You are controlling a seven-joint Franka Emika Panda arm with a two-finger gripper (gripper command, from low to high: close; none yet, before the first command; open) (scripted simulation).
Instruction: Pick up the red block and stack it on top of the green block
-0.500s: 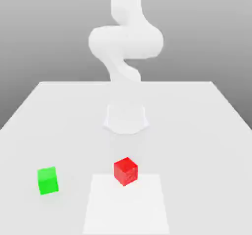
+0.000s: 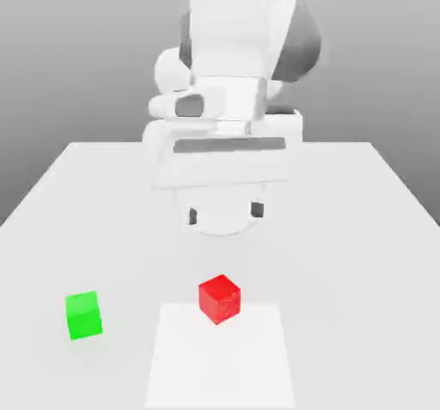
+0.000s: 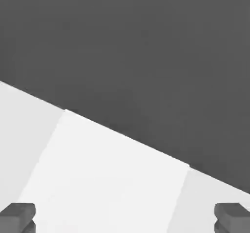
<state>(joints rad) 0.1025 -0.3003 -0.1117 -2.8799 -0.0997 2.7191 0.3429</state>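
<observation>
The red block [image 2: 219,298] rests on the white table [image 2: 361,228], at the far edge of a brighter white patch [image 2: 219,361]. The green block [image 2: 83,315] sits on the table toward the exterior view's left of the red one, well apart from it. My gripper [image 2: 224,214] hangs above the table behind the red block, higher than it and touching nothing. Its two dark fingertips [image 3: 17,216] stand wide apart, so it is open with nothing between them. In the hand view the gripper [image 3: 125,218] looks over the bright patch [image 3: 107,178] toward the table's edge.
The bulky white arm and hand [image 2: 228,99] stand over the middle of the table. Bare table surface lies around both blocks. A dark grey backdrop [image 3: 146,41] begins beyond the table's edge.
The arm has swung forward, so the hand now hangs large over the table behind the red block. Neither block has moved.
</observation>
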